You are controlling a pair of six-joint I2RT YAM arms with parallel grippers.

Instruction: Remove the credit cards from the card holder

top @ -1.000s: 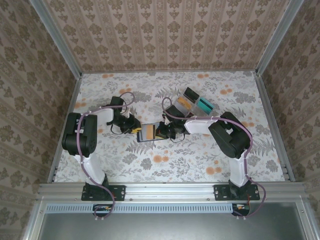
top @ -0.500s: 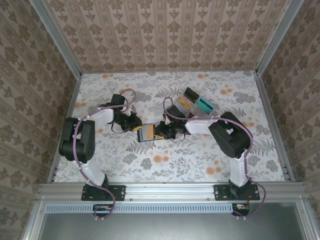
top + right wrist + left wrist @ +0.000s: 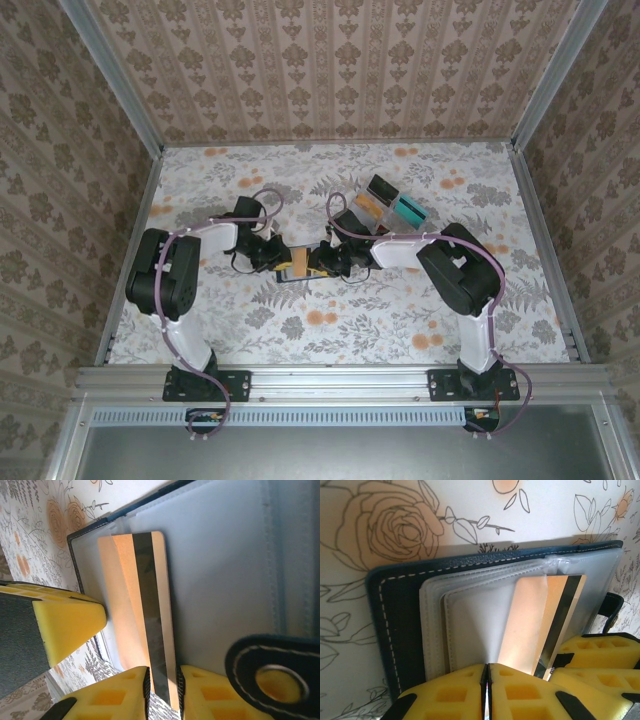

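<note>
Right pincer (image 3: 162, 680) is closing on the tan card's edge — left pincer (image 3: 486, 675) is closed on the card holder (image 3: 395, 610). A weak left hold could let the holder drag along.

The worktop (image 3: 330, 340) is lit brightly and evenly from above in the overhead view, and only short, soft shadows are cast. In the left wrist view, pale glare is thrown across the tan-orange card (image 3: 530, 625). A soft shadow is laid beyond the card holder (image 3: 395, 615).
</note>
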